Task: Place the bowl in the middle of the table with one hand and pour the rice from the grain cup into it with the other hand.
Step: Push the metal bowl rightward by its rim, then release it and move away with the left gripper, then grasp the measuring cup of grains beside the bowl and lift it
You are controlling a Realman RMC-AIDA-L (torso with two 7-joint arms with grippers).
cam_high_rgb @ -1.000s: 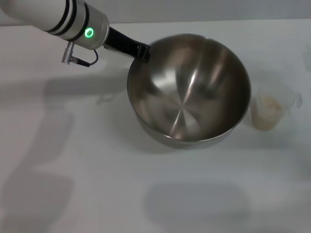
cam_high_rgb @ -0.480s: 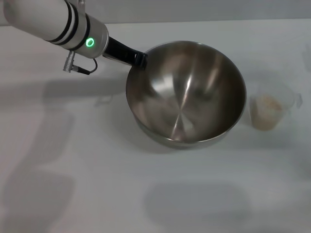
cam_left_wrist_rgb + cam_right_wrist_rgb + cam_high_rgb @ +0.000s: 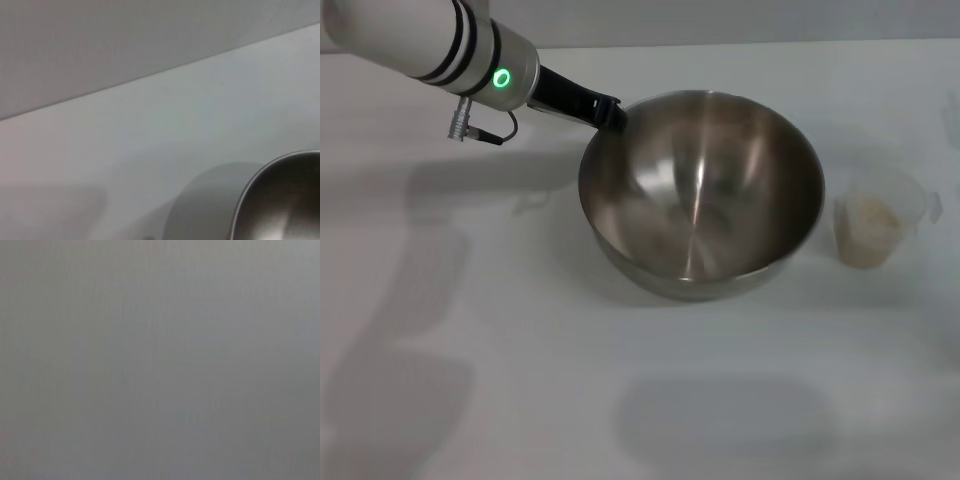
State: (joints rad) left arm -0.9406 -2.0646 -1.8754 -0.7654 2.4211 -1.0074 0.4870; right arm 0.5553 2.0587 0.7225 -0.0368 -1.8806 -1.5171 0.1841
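Note:
The steel bowl (image 3: 700, 190) sits near the middle of the white table (image 3: 520, 380), level and empty. My left gripper (image 3: 608, 108) reaches in from the far left and is shut on the bowl's far-left rim. Part of the bowl's rim also shows in the left wrist view (image 3: 280, 200). The clear grain cup (image 3: 877, 228) stands upright just right of the bowl, apart from it, with rice (image 3: 872, 214) inside. My right gripper is out of view; the right wrist view shows only plain grey.
The left arm's white forearm (image 3: 430, 40) with a green light crosses the far left corner of the table. The table's far edge runs just behind the bowl.
The bowl was tilted with its left rim raised; it now stands level and slightly further left. The left gripper moved with it, still on the rim. The cup has not moved.

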